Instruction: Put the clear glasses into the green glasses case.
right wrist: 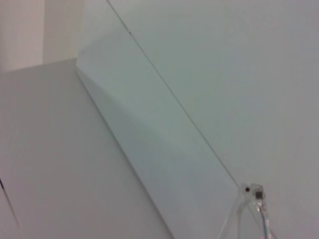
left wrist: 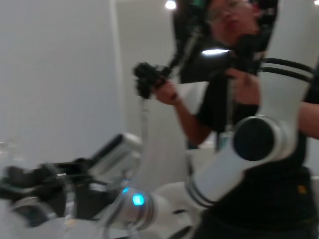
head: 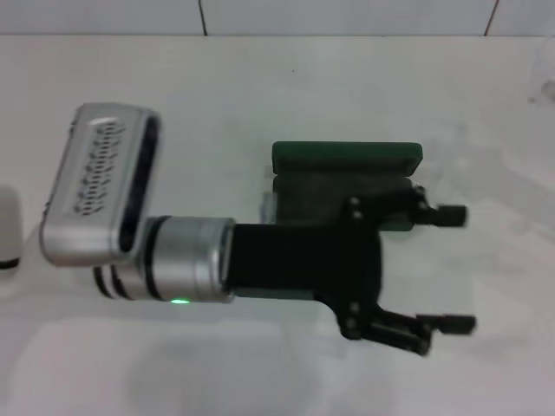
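Looking down, we see the green glasses case (head: pixel 347 157) open, matte and oblong, beneath the left gripper (head: pixel 447 269), fingers spread.

Robot lab: bare white table (head: pixel 347 87), operator (left wrist: pixel 234 30) holding teleoperation handles.

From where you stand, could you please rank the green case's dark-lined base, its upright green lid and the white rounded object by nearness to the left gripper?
1. Dark-lined base of the green glasses case: beside and partly under the open left gripper.
2. Upright green lid: just behind that base.
3. White rounded object: far off on the robot's left.
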Controlling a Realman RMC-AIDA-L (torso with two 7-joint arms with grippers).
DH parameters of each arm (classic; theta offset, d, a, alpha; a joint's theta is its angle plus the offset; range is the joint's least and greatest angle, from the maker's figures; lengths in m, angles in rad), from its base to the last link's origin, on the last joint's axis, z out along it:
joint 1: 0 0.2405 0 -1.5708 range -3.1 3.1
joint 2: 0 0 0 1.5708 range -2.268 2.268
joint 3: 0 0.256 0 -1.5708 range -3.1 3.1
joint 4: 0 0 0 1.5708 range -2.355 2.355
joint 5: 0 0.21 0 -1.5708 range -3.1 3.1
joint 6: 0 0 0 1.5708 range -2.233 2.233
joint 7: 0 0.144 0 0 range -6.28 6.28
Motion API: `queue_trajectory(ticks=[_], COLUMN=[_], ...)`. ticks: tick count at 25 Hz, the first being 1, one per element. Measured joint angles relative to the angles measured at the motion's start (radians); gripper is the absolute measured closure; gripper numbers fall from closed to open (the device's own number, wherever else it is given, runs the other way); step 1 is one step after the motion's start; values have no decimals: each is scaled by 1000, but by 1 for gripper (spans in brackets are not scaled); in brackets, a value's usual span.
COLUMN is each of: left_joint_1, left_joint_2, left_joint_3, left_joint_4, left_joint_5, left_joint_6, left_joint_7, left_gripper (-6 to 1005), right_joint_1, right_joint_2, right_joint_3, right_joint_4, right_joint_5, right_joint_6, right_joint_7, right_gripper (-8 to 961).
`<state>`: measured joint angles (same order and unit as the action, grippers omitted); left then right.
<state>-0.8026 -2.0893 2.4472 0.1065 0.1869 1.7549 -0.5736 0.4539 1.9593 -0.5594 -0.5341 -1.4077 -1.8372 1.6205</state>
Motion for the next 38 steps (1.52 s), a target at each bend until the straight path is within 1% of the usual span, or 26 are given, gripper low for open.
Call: queue_trajectory(ticks=[4,7,8,12,17,22,31,38], left_joint_1=[-29,-45,-49,-62,-57,-54,-51,-60], left_joint_2=[-3,-3,-3,-4,-3,-1,-2,-1], left_joint_3=[-1,-5,-7,-21,-54,-63,-76,-79], left_joint_4=[52,79,81,83,83,78,80,82], left_joint_5=[35,49,49,41,41,40,40,40], left_joint_6=[-27,-45,-50,-65,-67,-73,-79,-100], left_joint_7=[-23,-39,-43,-60,-72,-75,-75,-89], left_gripper=[128,128,128,128,128,128,128,128], right_joint_1=[13,21,25,36,40,48,74,86], right_joint_2=[8,26,35,50,50,43,43,43], right_joint_3=[-45,-97,-125,-209,-310,-389,-404,-452], right_joint_4=[7,11,14,16,17,17,17,9], right_joint_5=[-15,-17,-18,-25,-25,-34,-164,-228], right_joint_6=[29,67,86,131,170,192,133,101], right_joint_7=[-16,-37,-47,-68,-73,-66,-35,-25], right_gripper=[829,829,829,829,829,829,829,829])
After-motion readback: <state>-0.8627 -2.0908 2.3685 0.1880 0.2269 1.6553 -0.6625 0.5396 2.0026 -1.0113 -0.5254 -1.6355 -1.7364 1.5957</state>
